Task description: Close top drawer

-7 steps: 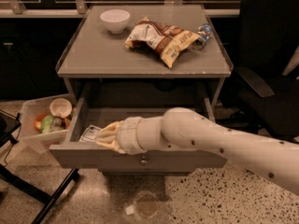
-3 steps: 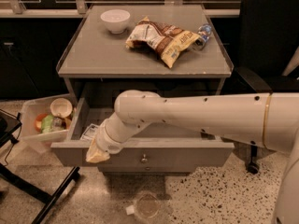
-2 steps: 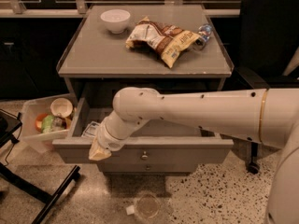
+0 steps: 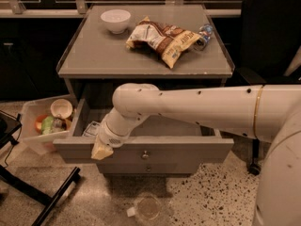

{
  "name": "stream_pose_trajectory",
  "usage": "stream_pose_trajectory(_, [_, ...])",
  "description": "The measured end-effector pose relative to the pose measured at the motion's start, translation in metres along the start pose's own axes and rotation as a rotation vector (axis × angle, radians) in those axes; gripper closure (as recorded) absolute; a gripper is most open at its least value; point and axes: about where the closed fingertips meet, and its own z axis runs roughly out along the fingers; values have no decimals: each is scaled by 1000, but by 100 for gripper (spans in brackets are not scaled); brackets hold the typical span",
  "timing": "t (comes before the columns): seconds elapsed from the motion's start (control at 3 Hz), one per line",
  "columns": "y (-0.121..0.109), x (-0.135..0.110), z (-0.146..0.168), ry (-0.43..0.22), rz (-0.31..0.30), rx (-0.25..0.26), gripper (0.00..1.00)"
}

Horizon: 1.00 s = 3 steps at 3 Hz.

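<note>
The gripper (image 4: 102,150) sits against the front of the drawer (image 4: 188,150), left of its knob (image 4: 145,155). I cannot tell how far the jaws are open. The drawer stands pulled out toward the camera, its front running left to right, so the push likely goes straight back. The print on the chip bag (image 4: 162,37) on the tabletop (image 4: 94,55) is unreadable.

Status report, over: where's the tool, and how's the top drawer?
Tool at top drawer front, left end. Drawer pulled out. Packet lying inside, left.
</note>
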Motion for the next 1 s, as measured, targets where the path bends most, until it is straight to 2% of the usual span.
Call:
stream_pose_trajectory(0.33, [-17, 11, -2, 10, 31, 25, 11])
stream_pose_trajectory(0.67, [-16, 10, -2, 10, 32, 25, 0])
stream_pose_trajectory(1.0, [-27, 16, -5, 12, 51, 50, 0])
